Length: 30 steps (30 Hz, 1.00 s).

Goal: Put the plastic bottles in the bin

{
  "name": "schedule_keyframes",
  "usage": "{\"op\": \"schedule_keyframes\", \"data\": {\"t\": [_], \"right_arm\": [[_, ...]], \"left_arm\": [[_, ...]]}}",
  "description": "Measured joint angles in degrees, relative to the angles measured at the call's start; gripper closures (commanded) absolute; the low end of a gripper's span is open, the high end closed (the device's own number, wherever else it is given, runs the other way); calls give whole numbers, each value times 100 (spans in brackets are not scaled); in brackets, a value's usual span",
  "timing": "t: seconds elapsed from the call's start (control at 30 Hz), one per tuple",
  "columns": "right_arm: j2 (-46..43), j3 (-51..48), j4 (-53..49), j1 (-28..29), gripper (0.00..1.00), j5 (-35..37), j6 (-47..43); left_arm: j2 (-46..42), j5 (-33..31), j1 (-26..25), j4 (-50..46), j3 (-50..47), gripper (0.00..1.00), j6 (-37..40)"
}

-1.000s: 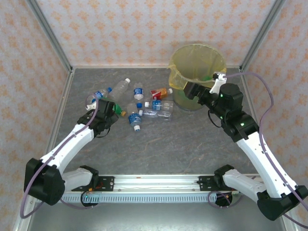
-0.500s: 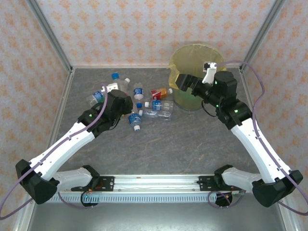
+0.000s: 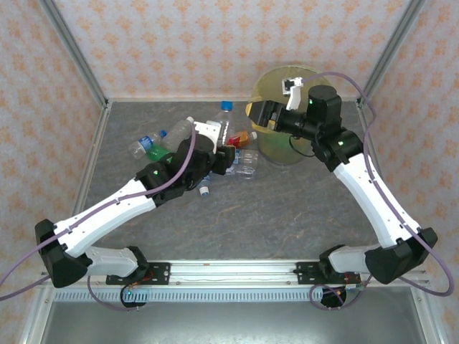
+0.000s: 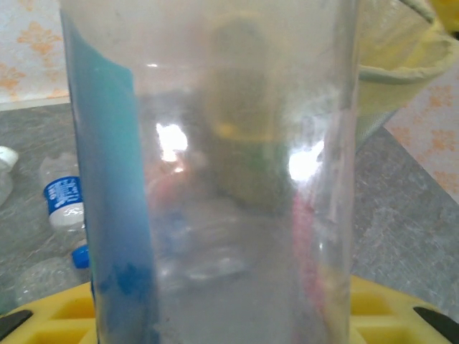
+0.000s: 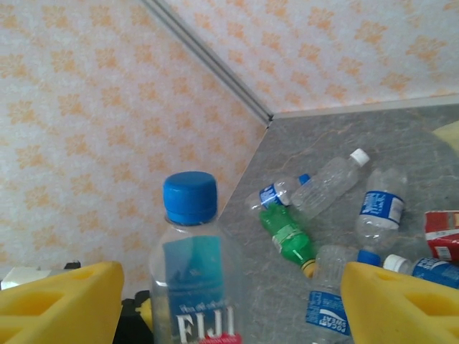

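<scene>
My left gripper [image 3: 223, 145] is shut on a clear Fiji bottle [image 3: 225, 123] with a blue cap and label, held upright above the table, left of the bin [image 3: 278, 149]. Up close, the bottle [image 4: 215, 179] covers most of the left wrist view, with the yellow fingers [image 4: 57, 312] at its base. My right gripper [image 3: 256, 113] hangs open at the bin's left rim, facing the held bottle [image 5: 193, 272]; its yellow fingers [image 5: 61, 301] stand wide apart. Several bottles lie on the table: a green one [image 3: 159, 153], a red-orange labelled one [image 3: 240, 137], clear ones [image 3: 183, 129].
The yellow-lined bin [image 4: 401, 64] stands at the back right near the corner post. In the right wrist view the loose bottles, among them a green one [image 5: 287, 236] and a white-capped clear one [image 5: 330, 183], lie across the grey table [image 3: 272, 208]. Patterned walls close in three sides.
My left arm has lifted the Fiji bottle off the pile and carried it right toward the bin. My right gripper has risen and swung left past the bin's rim.
</scene>
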Motion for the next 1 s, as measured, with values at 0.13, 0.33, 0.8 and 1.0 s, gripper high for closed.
{"op": "schedule_keyframes", "data": {"t": [0.13,0.33,0.8,1.0], "right_arm": [[122,142,-55,28,28,-223,-11],[273,278,-133,129,42,-457,-85],[433,409,-404,111,71,-234,-269],[328,409,-444,120,78,63,-267]], "left_arm": [[186,87,-164,2,216,52,205],[385,162,-365,-11,411,52,339],[595,96,-597,-181,664,42,380],[595,-31,-605,-184,669,7,424]]}}
